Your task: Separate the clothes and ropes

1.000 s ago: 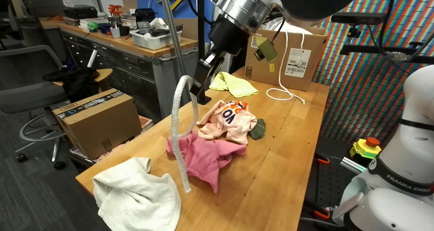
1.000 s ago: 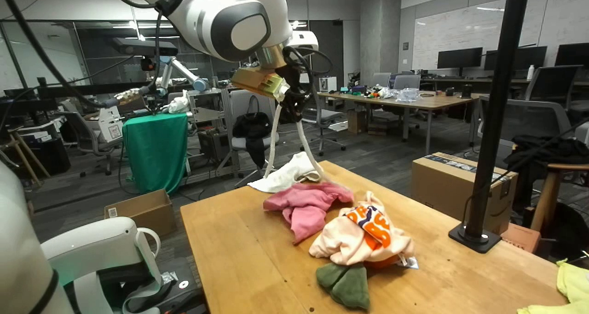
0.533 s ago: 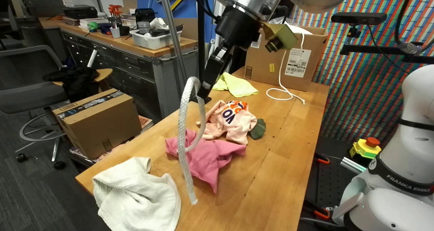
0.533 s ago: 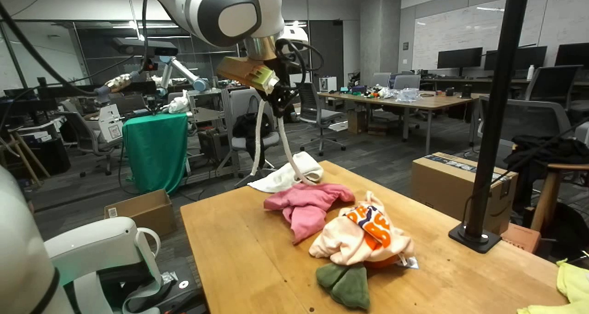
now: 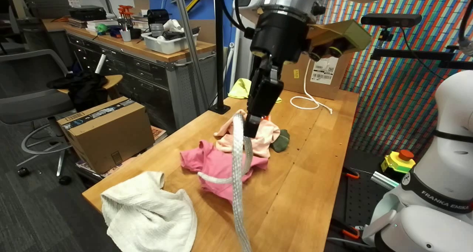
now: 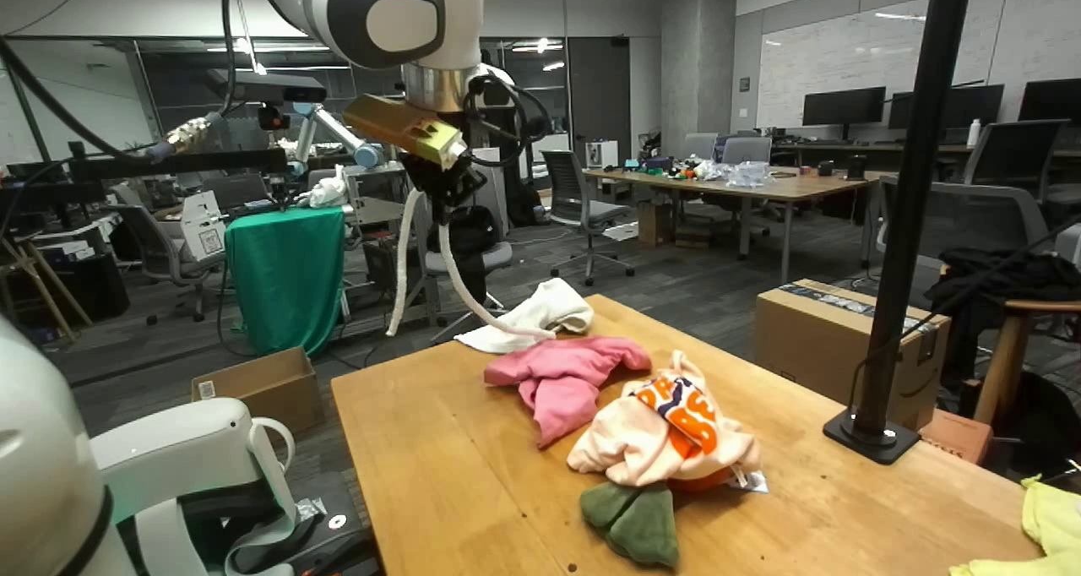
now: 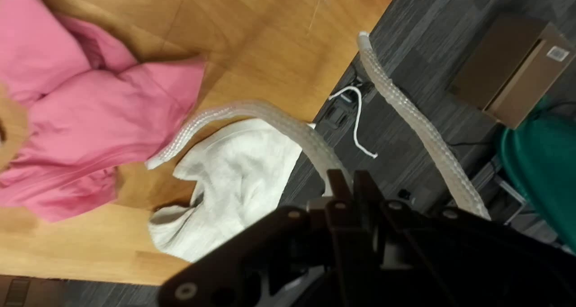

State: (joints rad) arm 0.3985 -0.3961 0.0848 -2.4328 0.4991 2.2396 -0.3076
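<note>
Pincer (image 5: 252, 128) clamped partway along a thick white rope (image 5: 237, 163), higher than the pink cloth (image 5: 216, 163), probably to separate them.

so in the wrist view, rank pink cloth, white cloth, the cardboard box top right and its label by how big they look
1. Pink cloth, cut off by the frame edge
2. White cloth
3. Cardboard box, on the floor, farther off, so real size unsure
4. Label
</note>
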